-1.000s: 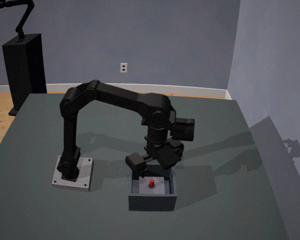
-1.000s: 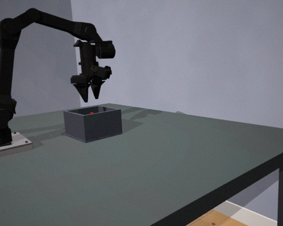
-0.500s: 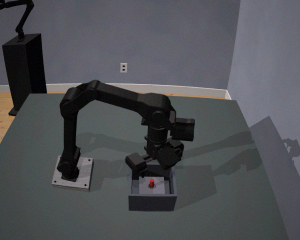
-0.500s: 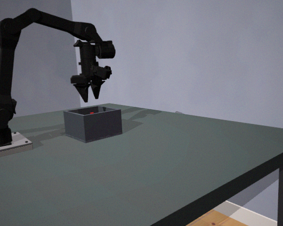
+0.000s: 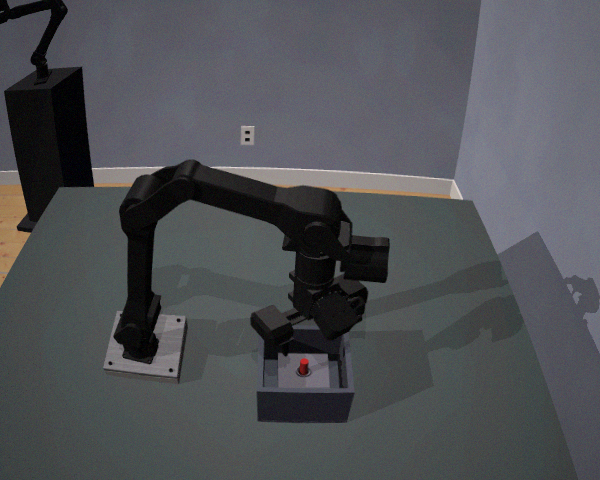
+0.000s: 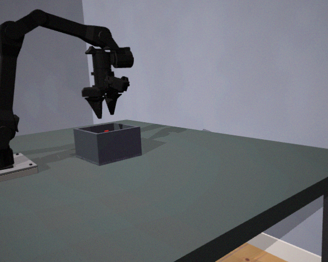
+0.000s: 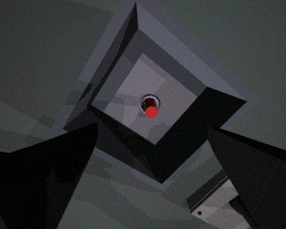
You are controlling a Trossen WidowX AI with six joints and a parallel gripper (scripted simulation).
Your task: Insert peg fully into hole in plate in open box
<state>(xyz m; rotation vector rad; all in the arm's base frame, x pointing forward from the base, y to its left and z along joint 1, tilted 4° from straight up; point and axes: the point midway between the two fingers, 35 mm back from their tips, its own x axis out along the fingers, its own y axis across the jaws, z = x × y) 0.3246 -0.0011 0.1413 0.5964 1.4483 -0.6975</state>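
One red peg [image 5: 304, 365] stands upright in the plate [image 5: 318, 375] hole inside the box [image 5: 304, 398], long axis vertical. From the exterior, the gripper [image 6: 104, 110] hangs above the box on the surface [image 6: 186, 174], spread fully, empty. The wrist view looks straight down the peg's end.

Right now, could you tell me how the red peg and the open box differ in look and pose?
The peg is bright red, while the box is dull grey-blue. The peg is a small round cylinder, and the box is a much larger square with open top. The peg stands upright in the hole of the plate inside the box, whereas the box rests on the table. Neither is touched by the open gripper, which hangs above them.
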